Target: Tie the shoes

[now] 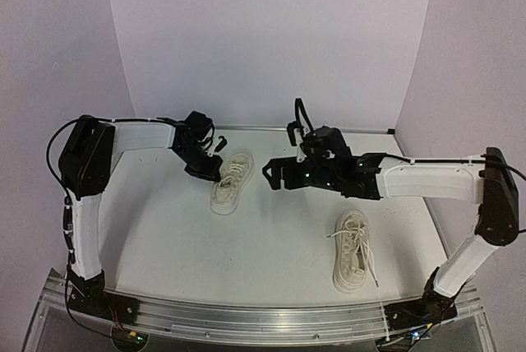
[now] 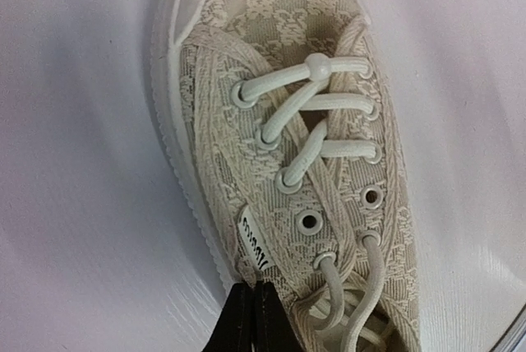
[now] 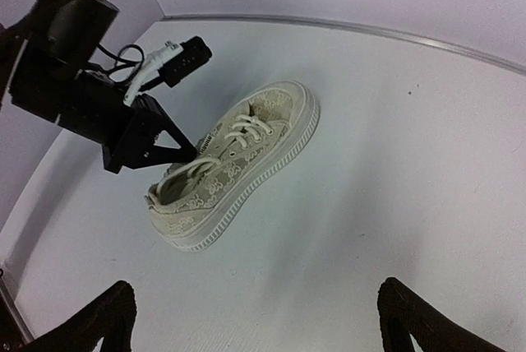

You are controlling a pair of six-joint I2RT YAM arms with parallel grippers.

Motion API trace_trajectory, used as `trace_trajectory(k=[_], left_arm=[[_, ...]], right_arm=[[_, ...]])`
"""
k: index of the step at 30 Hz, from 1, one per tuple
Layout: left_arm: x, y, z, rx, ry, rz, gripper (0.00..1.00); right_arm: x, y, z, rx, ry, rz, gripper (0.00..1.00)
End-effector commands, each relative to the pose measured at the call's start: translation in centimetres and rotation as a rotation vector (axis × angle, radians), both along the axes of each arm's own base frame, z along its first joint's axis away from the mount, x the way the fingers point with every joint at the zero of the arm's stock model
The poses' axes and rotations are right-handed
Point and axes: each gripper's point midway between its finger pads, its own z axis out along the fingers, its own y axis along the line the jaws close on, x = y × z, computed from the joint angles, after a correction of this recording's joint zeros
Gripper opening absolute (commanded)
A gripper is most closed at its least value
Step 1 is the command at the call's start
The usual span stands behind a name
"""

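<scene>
Far shoe (image 1: 231,181) lies left on the table (image 1: 271,253), near shoe (image 1: 352,260) right

The setting reads as a robotics lab test cell rather than a home or a shop. A plain white worktop (image 1: 271,237) is closed in by a smooth, curved pale backdrop (image 1: 263,39) that wraps around the back and both sides like a photo booth. Along the near edge runs a bare aluminium rail (image 1: 263,315), to which the bases of the left arm (image 1: 82,204) and the right arm (image 1: 427,178) are bolted. Exposed black cables (image 1: 56,142) loop along the machines, and small green lights (image 1: 134,337) glow at the mounts. On the bare surface lie a cream shoe (image 1: 230,181) and its mate (image 1: 352,260).
</scene>
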Motion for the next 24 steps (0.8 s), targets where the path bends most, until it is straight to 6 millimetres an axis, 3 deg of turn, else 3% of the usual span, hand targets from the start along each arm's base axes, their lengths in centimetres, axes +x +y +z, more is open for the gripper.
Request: trace_trajectory(k=[1, 3, 6, 10, 16, 20, 24], left_arm=[[-3.0, -1.9, 4.7, -0.121, -0.023, -0.017, 0.0], [-3.7, -1.5, 5.1, -0.132, -0.025, 0.0, 0.04], [-3.3, -0.7, 6.2, -0.13, -0.063, 0.055, 0.25], [-2.5, -1.5, 7.4, -0.172, -0.091, 0.064, 0.45], [-2.7, -3.4, 6.6, -0.177, -0.07, 0.017, 0.48], [-4.1, -4.8, 4.9, -0.146, -0.042, -0.017, 0.5], [-5.5, -4.9, 2.9, -0.084, -0.016, -0.009, 0.47]], right_arm=[[1.0, 1.7, -3.0, 0.053, 0.128, 0.051, 0.98], [1.4, 2.5, -3.7, 0.063, 0.156, 0.075, 0.98], [1.8, 3.7, -4.1, 0.068, 0.17, 0.107, 0.98], [2.0, 4.3, -4.1, 0.079, 0.179, 0.119, 0.98], [2.3, 3.0, -4.4, 0.08, 0.189, 0.094, 0.98], [2.5, 1.7, -4.2, 0.083, 0.189, 0.071, 0.98], [2.4, 1.0, -4.4, 0.079, 0.193, 0.064, 0.98]])
